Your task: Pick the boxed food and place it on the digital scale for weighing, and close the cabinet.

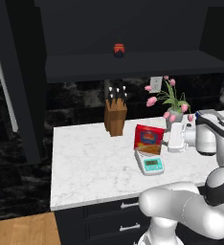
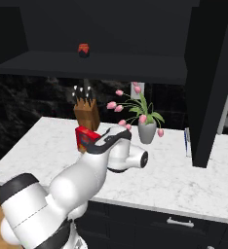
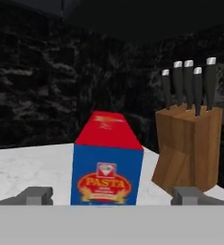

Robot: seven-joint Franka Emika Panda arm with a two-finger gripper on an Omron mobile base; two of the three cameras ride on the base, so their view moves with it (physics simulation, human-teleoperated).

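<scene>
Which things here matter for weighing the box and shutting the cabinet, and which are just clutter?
For the job:
pasta box
scale
cabinet door
gripper, open

Just lying about:
knife block
flower vase
red jar

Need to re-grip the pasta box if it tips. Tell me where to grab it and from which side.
Grip the pasta box across its two broad faces, at mid-height, coming in level from the right as the open gripper now faces it. It stands upright on the scale, flat and thin, and the knife block stands clear of it.
</scene>
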